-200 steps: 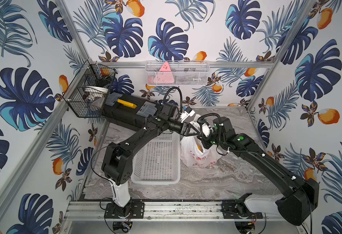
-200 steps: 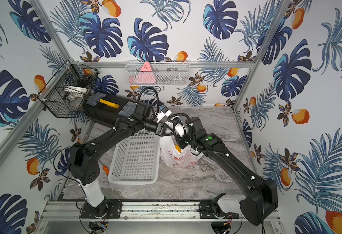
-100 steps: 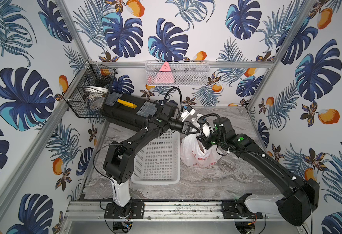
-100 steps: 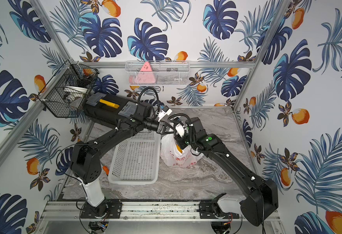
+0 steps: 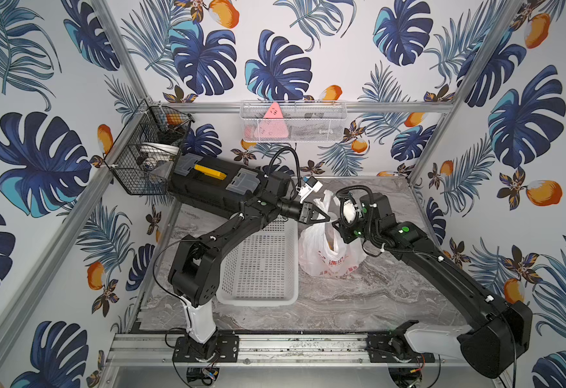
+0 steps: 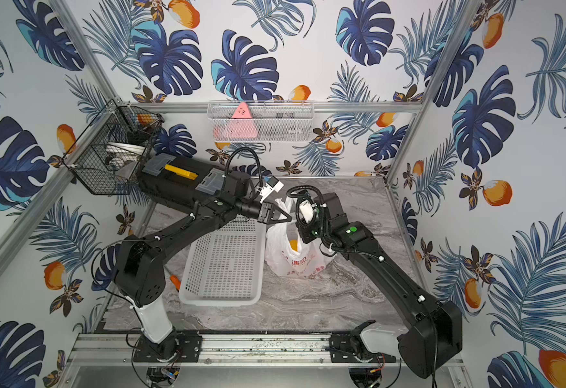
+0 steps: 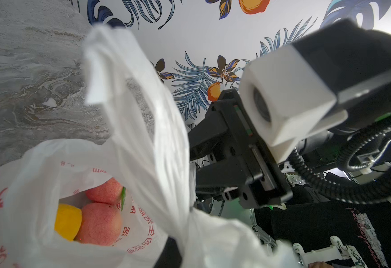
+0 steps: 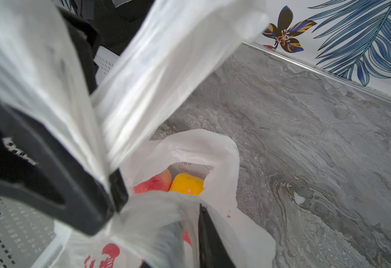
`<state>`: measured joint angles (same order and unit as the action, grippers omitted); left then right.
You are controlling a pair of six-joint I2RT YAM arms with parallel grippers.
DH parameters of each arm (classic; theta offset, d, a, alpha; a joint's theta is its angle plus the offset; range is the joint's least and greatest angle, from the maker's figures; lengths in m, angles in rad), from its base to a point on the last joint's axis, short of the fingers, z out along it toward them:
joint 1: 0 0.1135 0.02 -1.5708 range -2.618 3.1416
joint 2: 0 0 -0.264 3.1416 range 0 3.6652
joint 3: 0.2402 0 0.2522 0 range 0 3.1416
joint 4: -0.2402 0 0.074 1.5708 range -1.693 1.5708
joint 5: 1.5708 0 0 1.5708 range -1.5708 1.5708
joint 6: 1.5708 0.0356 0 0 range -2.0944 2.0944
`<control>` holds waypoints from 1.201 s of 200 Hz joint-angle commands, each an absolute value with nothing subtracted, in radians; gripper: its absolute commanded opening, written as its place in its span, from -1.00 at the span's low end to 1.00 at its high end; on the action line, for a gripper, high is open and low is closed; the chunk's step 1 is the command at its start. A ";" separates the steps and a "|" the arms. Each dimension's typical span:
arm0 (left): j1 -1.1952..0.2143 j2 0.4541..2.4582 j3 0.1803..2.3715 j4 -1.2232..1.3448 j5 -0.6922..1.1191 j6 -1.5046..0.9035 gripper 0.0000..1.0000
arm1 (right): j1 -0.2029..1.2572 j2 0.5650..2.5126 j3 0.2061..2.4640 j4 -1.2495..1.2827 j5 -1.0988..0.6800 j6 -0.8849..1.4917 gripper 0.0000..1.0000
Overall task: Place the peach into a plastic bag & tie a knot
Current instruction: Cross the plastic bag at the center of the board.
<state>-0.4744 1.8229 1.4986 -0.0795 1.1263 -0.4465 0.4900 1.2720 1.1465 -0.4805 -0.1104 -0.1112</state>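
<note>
The white plastic bag with red lettering stands on the marble table, mouth open. Two peaches and a yellow item lie inside. My left gripper is shut on a raised handle of the bag above the mouth. My right gripper meets it tip to tip, with its jaws a little apart. Bag film drapes over one of its fingers. No knot shows in any view.
A white perforated basket sits just left of the bag under the left arm. A black toolbox lies at the back left. A black wire basket and a wire shelf hang on the walls.
My left gripper has closed on the bag handle next to the right gripper. The right jaws have parted slightly. The bag has stayed where it was.
</note>
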 commanded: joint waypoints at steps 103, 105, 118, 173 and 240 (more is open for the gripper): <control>-0.461 1.781 1.416 0.080 1.188 -0.378 -1.00 | 0.373 1.307 1.391 -0.634 -0.359 0.410 0.17; -0.462 1.781 1.416 0.075 1.189 -0.371 -1.00 | 0.369 1.319 1.405 -0.650 -0.361 0.431 0.15; -0.465 1.782 1.430 0.018 1.196 -0.303 -0.99 | 0.347 1.389 1.489 -0.722 -0.412 0.532 0.11; -0.478 1.798 1.506 -0.186 1.167 -0.132 -0.95 | 0.354 1.442 1.525 -0.647 -0.482 0.721 0.20; -0.502 1.802 1.535 -0.288 1.148 -0.059 -0.94 | 0.354 1.521 1.564 -0.613 -0.510 0.747 -0.09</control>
